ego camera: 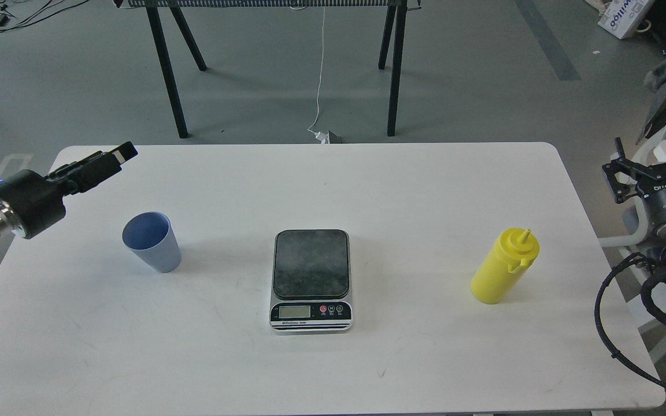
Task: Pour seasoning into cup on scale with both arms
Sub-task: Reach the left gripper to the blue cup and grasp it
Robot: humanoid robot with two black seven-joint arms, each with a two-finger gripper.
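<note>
Closest to me sat the scale, display end facing my way, long axis running straight away across the worktop, platform bare. Left of it, well apart, the cup stood upright, mouth up. Off to the right the seasoning stood upright too, nozzle pointing up. My left gripper hung above the cup's far side, jaws looking pressed together, holding nothing. My right gripper hovered past the worktop's right edge, jaws spread, touching nothing.
</note>
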